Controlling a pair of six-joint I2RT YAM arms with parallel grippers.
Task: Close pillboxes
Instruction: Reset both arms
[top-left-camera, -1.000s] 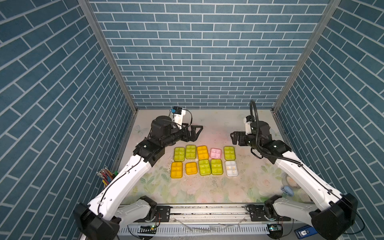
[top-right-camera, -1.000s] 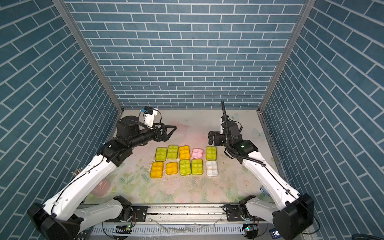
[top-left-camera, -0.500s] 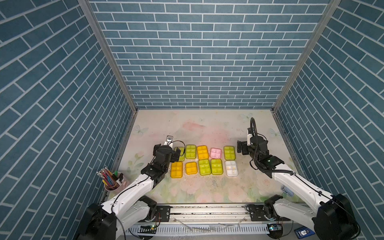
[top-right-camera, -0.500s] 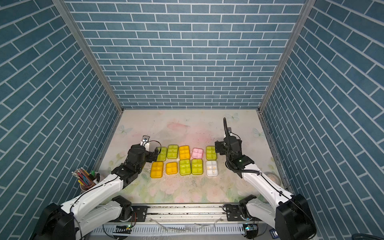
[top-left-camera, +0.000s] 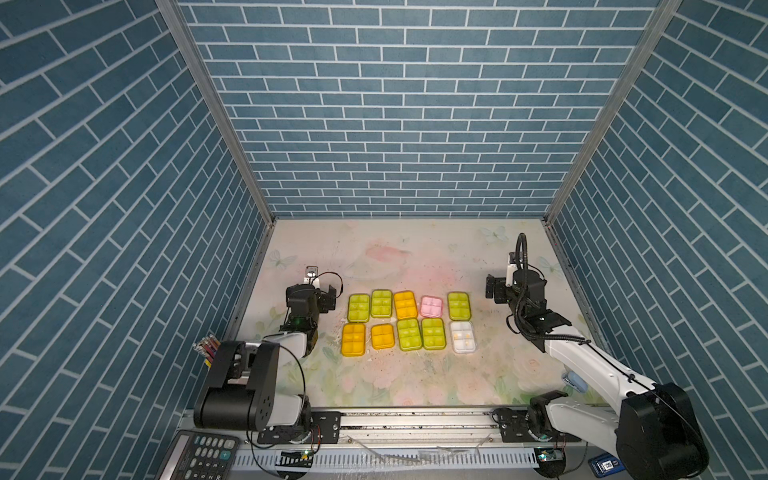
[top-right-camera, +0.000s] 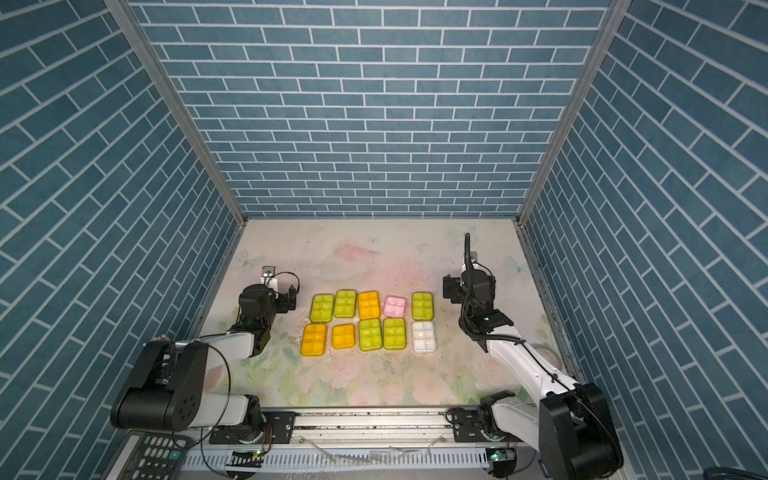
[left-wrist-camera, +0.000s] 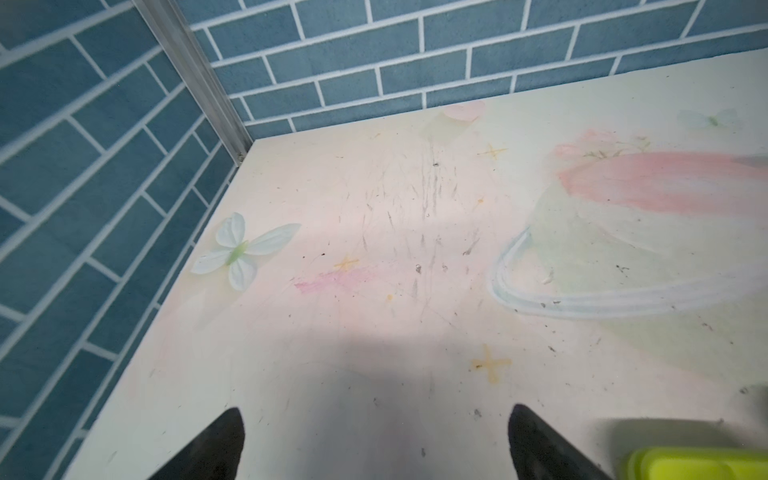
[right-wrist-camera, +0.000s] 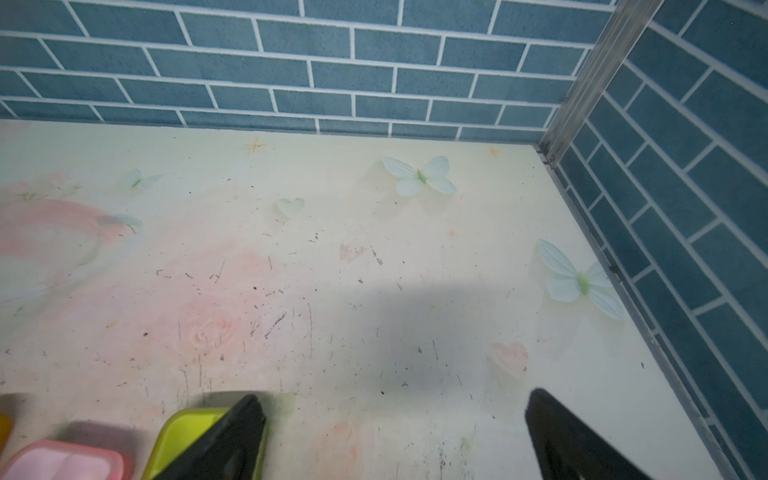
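A: Are both grippers empty?
B: Yes. The left gripper (left-wrist-camera: 376, 415) is hanging with its jaws spread wide and nothing between them. The right gripper (right-wrist-camera: 395, 397) is doing the same.
A: Where are the pillboxes (top-left-camera: 409, 334) sitting?
B: They're lying in two rows on the surface (top-left-camera: 415, 257), between the two grippers. One lime box (top-left-camera: 358, 307) is lying just beside the left gripper, off the finger facing the rows. Another lime box (right-wrist-camera: 187, 432) is showing partly behind the right gripper's near finger in the wrist view. Whether they're touching, I'm not able to tell.
A: And the lids?
B: All ten are looking flat in both top views. Whether they're latched or just resting, I'm not able to tell.
A: So what could be going wrong from here?
B: I'm guessing two things. Either arm swinging inward with a spread finger this close is risking a clip on the end box. That would be shoving the tightly packed row out of line. And any lid only resting is risking popping up from that knock.
A: What about the pink box (top-left-camera: 432, 306)?
B: It's sitting next in from the right gripper's lime box, so it's likely taking the push second.
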